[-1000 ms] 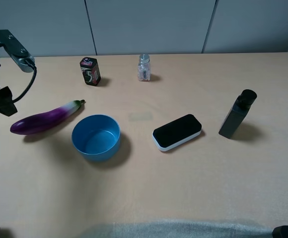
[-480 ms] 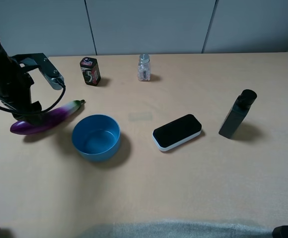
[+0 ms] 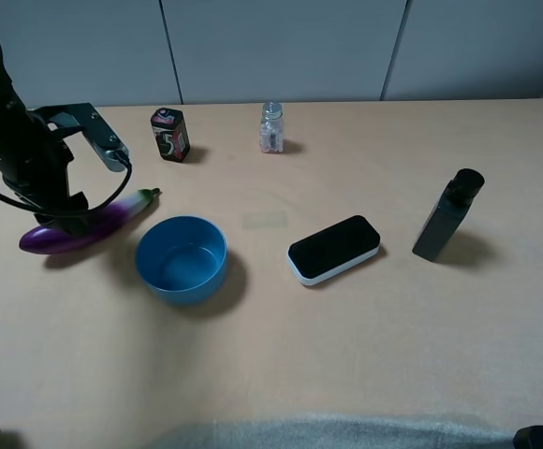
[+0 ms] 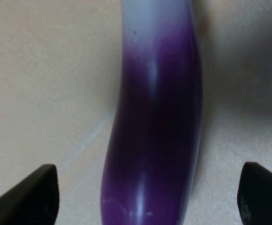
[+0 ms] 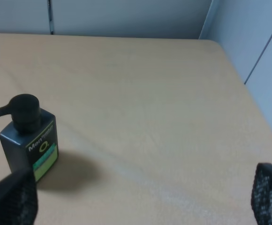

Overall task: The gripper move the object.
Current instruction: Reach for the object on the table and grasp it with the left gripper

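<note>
The eggplant (image 3: 110, 216) lies flat on its side at the left of the frame, glossy purple fading to white near its small green stem (stem end pointing up and right). The left gripper (image 3: 66, 221) — black, with a grey bracket and looped cable — sits low over its middle, fingers (image 4: 35, 197) spread to either side, clear of its skin.

You see left gripper (image 4: 145, 199) jaws spread wide, dark fingertips (image 4: 33, 194) either side | eggplant (image 4: 152, 117) lies lengthwise between them, touching neither | purple fades to white away from gripper | tan table (image 4: 42, 79) beneath
</note>
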Robot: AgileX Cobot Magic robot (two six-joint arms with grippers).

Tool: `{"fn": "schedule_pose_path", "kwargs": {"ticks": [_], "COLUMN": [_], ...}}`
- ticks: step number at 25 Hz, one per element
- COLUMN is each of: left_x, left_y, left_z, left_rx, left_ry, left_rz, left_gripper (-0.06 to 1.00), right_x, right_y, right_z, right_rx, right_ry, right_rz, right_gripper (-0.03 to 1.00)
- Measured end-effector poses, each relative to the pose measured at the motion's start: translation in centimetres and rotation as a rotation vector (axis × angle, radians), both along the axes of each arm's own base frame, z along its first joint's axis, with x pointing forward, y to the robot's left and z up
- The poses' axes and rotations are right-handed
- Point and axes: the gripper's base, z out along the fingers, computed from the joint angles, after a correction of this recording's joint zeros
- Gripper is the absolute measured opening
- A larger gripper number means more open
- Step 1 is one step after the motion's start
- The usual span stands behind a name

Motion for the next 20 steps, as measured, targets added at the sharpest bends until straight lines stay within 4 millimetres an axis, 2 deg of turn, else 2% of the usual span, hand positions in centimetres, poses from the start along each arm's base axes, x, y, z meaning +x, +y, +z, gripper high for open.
{"fn": "schedule_pose_path", "kwargs": {"ticks": [9, 15, 20], "left_x": [0.4, 0.6, 0.8], "left_y": [-0.1, -0.2, -0.2], "left_z": [-1.0, -2.7, -2.8], "left_rx": [-0.003, 0.003, -0.002], "left_ry": [-0.002, 0.04, 0.021], "left_rz": [-0.002, -0.003, -0.005], "left_gripper": [0.83, 0.83, 0.83], "right_x": [0.0, 0.0, 0.0], "right_y": [0.0, 0.0, 0.0], "right_z": [0.0, 0.0, 0.0], "right_rx": [0.0, 0.0, 0.0], "right_ry": [0.0, 0.0, 0.0], "right_rz": [0.0, 0.0, 0.0], "right_gripper": [0.69, 0.69, 0.69]}}
